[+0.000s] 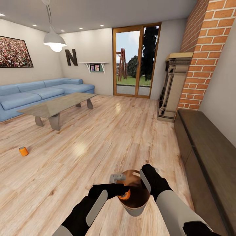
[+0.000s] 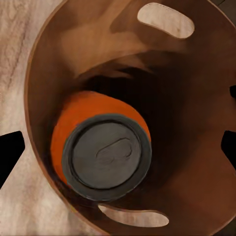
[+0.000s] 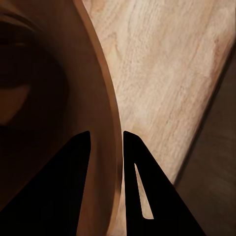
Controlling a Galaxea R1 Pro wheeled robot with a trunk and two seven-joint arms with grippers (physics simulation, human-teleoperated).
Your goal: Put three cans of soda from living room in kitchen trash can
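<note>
Head view: trash can (image 1: 137, 205) held above the wood floor (image 1: 108, 144) by the right gripper (image 1: 144, 177), orange can (image 1: 125, 195) lying inside, another orange can (image 1: 23, 151) on the floor near the low table (image 1: 57, 105). Left wrist view: orange can (image 2: 101, 147) inside the bin (image 2: 191, 162), dark fingertips (image 2: 10, 155) spread wide apart over it, empty. Right wrist view: fingers (image 3: 73, 187) pinched narrow on the bin's rim (image 3: 109, 123), one either side of the wall.

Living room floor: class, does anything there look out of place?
Yes. An orange soda can lies alone on the wooden floor, near the low table. The trash can is also here, gripped at its rim by the right gripper, with another orange can inside.
</note>
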